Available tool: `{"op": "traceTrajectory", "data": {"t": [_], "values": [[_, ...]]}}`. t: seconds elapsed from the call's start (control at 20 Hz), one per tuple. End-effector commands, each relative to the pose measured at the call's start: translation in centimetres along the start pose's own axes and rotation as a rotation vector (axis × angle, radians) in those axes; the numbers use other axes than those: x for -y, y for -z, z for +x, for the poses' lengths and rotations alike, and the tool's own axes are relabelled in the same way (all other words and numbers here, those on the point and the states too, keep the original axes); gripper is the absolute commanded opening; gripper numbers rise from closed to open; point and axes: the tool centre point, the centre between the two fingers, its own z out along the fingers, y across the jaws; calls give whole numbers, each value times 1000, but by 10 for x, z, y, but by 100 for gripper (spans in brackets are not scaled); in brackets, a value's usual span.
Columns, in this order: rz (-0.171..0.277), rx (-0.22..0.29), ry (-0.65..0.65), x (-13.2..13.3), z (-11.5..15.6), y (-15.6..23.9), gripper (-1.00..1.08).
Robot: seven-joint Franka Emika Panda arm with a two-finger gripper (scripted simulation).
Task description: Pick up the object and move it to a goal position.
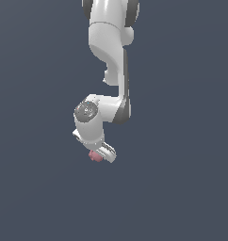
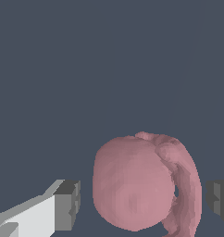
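Note:
The object (image 2: 132, 185) is a dusty-pink lumpy blob with a curved ridge on one side. In the wrist view it lies between my two grey fingertips (image 2: 67, 203), with a small gap showing on each side. My gripper (image 2: 144, 202) is open around it and not touching it. In the exterior view the white arm reaches down from the top, and the gripper (image 1: 101, 153) sits low over the object (image 1: 93, 156), which peeks out pink at the gripper's lower edge. Most of the object is hidden there by the hand.
The ground (image 1: 182, 188) is a plain dark blue-grey surface all around. No other objects or markers show in either view.

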Motion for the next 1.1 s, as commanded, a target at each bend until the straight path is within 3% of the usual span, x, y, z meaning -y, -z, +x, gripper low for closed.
{"op": "traceTrajectory", "data": {"t": [0.0, 0.3, 0.35, 1.05], "values": [[0, 0, -1, 0, 0, -12, 100], [0, 0, -2, 0, 1, -18, 100], [0, 0, -2, 0, 1, -18, -100], [0, 0, -2, 3, -2, -15, -100]]}}
